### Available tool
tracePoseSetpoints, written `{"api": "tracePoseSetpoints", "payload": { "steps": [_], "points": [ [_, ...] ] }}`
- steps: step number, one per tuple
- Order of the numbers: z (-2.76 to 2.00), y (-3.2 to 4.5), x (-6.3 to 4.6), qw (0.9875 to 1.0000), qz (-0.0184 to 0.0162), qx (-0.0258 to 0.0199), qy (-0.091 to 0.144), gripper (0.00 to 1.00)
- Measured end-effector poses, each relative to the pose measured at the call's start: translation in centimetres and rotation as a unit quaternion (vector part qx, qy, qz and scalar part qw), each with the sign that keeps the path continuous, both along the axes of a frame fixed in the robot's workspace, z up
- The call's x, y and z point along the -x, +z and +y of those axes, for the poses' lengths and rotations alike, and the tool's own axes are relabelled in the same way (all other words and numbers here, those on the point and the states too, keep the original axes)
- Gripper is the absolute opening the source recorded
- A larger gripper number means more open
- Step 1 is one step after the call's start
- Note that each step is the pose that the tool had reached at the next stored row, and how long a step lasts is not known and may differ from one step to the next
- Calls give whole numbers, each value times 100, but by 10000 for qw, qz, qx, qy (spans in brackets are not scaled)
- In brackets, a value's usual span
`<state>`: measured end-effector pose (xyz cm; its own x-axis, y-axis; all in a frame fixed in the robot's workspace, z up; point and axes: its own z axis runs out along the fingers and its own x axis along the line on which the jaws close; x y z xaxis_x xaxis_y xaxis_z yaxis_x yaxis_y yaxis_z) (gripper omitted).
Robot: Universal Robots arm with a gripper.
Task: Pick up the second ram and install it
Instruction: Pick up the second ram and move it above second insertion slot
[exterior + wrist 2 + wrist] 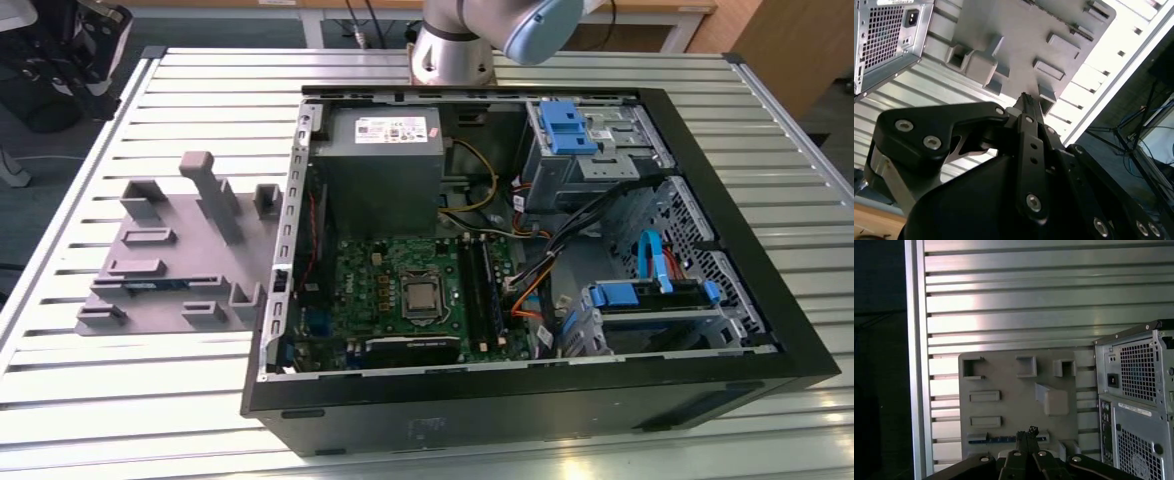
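Observation:
The second ram point(155, 284) is a thin dark blue-green stick lying in a slot of the grey tray point(160, 215), on the exterior view's left beside the open computer case. In the first wrist view the ram point(994, 439) shows as a blue strip along one edge of the tray point(1004, 375). My gripper point(1026, 433) hangs well above the tray, its black fingers pressed together with nothing between them. Its tip point(1024, 98) points down toward the tray point(1024, 35) in the second wrist view.
The open case point(534, 400) fills the table's middle, with the motherboard point(387, 290), black memory slots point(481, 290), power supply point(380, 150) and blue drive brackets point(567, 125). The arm's base point(451, 50) stands behind it. The tray has upright blocks point(214, 195). The slatted table edge point(916, 360) runs beside the tray.

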<state>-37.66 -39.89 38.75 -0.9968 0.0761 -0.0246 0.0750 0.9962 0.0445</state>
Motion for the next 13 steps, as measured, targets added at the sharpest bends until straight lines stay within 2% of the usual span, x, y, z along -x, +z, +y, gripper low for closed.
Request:
{"api": "tracePoseSetpoints", "payload": {
  "steps": [13],
  "points": [
    [0,0,-18,10000,1,1,-1,11]
  ]
}}
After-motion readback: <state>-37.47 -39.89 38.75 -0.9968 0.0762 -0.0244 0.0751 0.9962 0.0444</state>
